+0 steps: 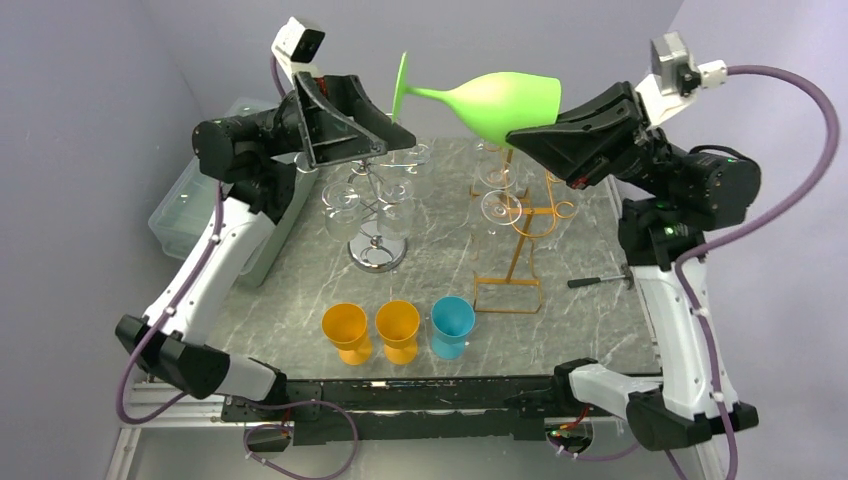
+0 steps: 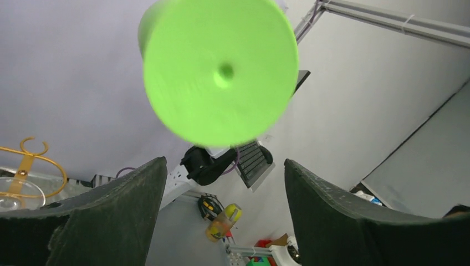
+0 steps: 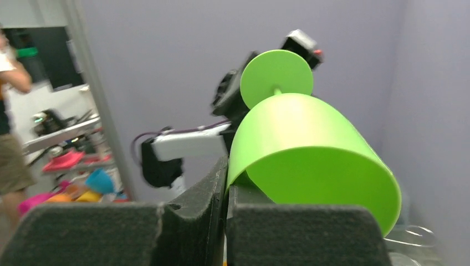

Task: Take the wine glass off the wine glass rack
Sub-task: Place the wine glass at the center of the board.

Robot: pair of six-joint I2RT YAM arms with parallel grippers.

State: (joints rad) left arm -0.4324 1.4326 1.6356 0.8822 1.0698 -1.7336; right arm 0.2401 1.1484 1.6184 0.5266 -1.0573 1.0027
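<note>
Wine glass rim pinched in right claw (left claw spread, not touching).

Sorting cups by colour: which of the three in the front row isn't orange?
The teal cup, rightmost in the row; the middle cup and left cup are both orange.
</note>
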